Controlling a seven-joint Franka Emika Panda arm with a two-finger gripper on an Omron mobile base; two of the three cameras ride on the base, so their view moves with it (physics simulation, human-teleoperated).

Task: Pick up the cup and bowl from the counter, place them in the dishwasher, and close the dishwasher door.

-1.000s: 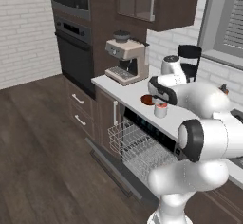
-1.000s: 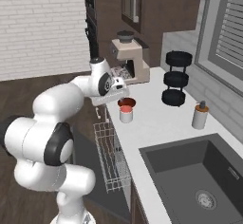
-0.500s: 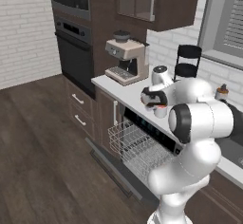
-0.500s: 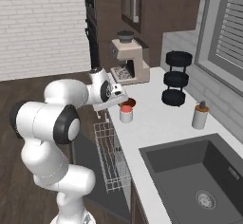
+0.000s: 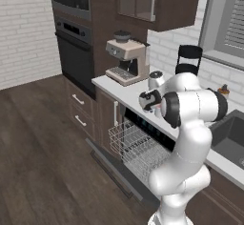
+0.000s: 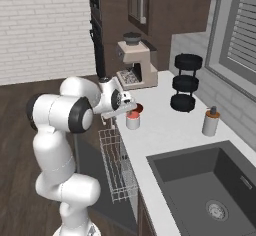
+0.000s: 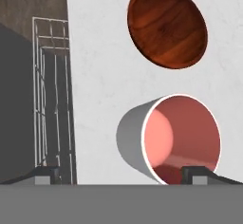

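Tool point(image 7: 121, 171) spread above the cup point(image 7: 173, 140) near the tabletop point(image 7: 99, 76) edge, bowl point(image 7: 167, 26) just beyond; no readable writing.

Hand point(image 7: 121, 173) apparently lower, nearer cup point(image 7: 171, 140).

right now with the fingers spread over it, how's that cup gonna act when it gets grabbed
The cup looks rigid and thin-walled, so it should hold its shape in a pinch. Its smooth, straight side may be slippery. It stands upright on a flat base on the counter, empty inside, so it is probably light and could tip or slide if one finger touches first. The bowl sits apart, beyond it.
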